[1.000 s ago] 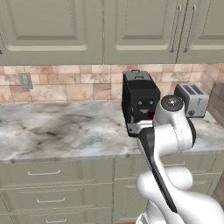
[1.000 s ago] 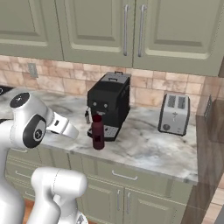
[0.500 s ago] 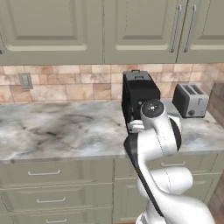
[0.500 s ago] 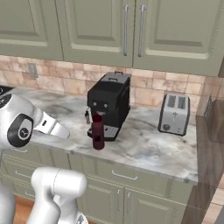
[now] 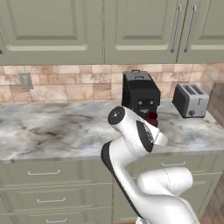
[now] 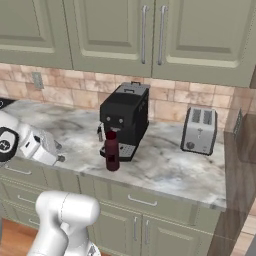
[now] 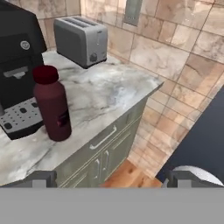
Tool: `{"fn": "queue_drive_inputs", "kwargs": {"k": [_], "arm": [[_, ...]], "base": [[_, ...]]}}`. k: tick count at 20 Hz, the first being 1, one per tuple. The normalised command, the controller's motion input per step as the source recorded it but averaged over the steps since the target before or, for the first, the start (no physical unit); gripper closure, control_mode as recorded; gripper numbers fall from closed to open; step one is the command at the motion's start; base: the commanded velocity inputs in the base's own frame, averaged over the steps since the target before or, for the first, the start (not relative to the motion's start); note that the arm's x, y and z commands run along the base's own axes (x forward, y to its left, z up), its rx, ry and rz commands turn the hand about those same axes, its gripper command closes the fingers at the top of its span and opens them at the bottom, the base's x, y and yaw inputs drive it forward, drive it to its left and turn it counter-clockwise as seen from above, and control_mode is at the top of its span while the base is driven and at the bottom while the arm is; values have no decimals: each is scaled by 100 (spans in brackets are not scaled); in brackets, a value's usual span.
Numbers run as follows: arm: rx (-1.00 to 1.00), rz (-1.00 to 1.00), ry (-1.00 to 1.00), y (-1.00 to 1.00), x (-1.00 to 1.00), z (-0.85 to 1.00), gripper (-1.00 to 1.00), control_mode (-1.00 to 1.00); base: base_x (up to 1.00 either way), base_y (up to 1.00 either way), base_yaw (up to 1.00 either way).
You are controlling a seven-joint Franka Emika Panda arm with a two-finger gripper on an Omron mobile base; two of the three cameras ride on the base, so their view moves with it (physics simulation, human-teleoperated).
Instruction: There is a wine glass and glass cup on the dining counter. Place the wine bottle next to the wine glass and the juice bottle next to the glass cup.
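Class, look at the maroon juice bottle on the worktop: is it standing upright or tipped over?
Upright. The juice bottle stands on its base with its cap on top, in front of the coffee machine.

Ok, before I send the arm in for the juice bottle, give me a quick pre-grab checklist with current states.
1. Juice bottle upright on the worktop: ok.
2. Cap on: ok.
3. Gripper open and empty: ok.
4. Gripper lined up on the bottle: not ok, the bottle sits left of centre in the hand view.
5. Room around the bottle: not ok, the coffee machine stands right behind it.
6. Toaster out of the way: ok.
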Motion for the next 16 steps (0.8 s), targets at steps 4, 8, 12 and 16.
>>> {"fn": "queue_drive_inputs", "kwargs": {"k": [4, 8, 12, 16], "arm": [[3, -11, -13, -5, 1, -15, -100, -100], [1, 0, -13, -20, 10, -20, -100, -100], [0, 0, -12, -24, 17, -18, -100, -100], [0, 0, -2, -23, 20, -8, -100, -100]], "base": [[0, 0, 0], [0, 0, 0], [0, 0, 0], [0, 0, 0]]}}
